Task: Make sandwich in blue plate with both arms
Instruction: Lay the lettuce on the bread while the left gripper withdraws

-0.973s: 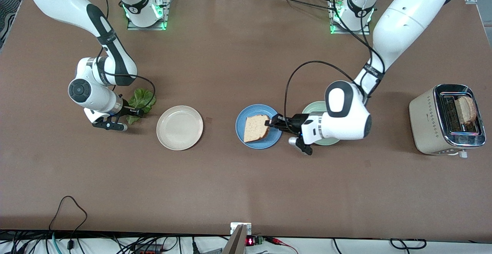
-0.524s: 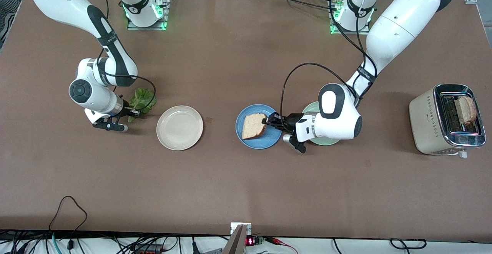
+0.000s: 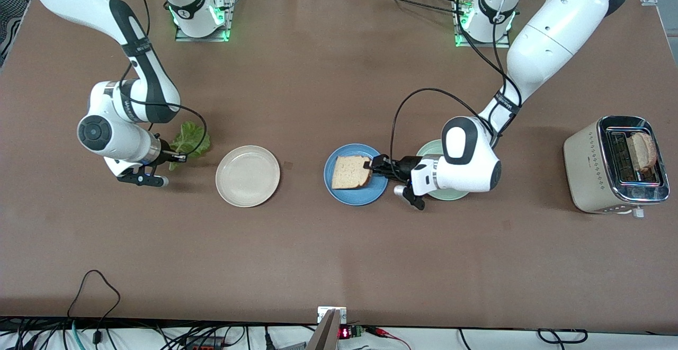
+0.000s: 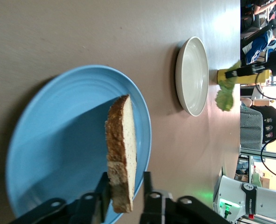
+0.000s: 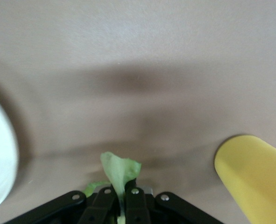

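There are three plates on the surface: one blue plate, one cream-white plate and one pale green plate. There are two slices of bread: one bread slice on the blue plate, and one second slice standing in a slot of the toaster. There is one toaster. There is one lettuce leaf. There are two robot arms, each one with one gripper: the left gripper and the right gripper.

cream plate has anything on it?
No, in the front view the cream plate is bare; the bread slice lies on the blue plate.
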